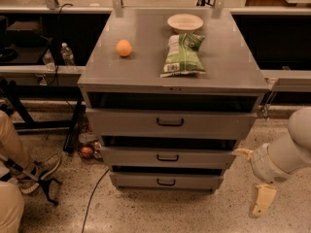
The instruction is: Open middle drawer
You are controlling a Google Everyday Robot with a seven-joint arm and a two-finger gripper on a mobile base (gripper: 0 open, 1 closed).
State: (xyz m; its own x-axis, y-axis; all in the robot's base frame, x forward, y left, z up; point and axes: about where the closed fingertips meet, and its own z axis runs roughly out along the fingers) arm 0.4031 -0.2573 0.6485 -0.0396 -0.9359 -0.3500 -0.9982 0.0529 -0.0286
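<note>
Cabinet: grey metal cabinet (97,89) with a flat top and three stacked drawers; stands on a speckled floor (146,215)
Middle drawer: shallow, wide grey metal front (131,157), second of the three, below the front edge of the top; small black loop handle (167,157) at its centre; front is not pulled out past the drawer above; a dark gap runs along its upper edge
Top drawer: taller grey front (121,123) with a wider black handle; directly under the front edge
Bottom drawer: lowest grey front (136,180), narrowest in this view; small black handle
Gripper: cream two-finger gripper (247,181) on a pale rounded arm; below and outside the front right corner of the top, beside the cabinet's right side at the level of the middle and bottom drawers; fingers (263,200) spread wide apart, one towards the cabinet, the other pointing down; nothing between them; clear of the middle drawer's handle
Orange: round orange fruit (123,48); near the left edge of the top, about midway back
Dish: shallow round cream dish (185,22); close to the far edge, right of centre
Bag: green and white crinkled snack bag (183,55); right of centre, just in front of the dish; near end short of the front edge
Bottles: two clear plastic bottles (67,55); on a lower shelf beyond the left edge
Floor items: small red round object (86,151) by the cabinet's lower left; black cable (95,193) trailing forward; a person's shoe (41,171) at far left
</note>
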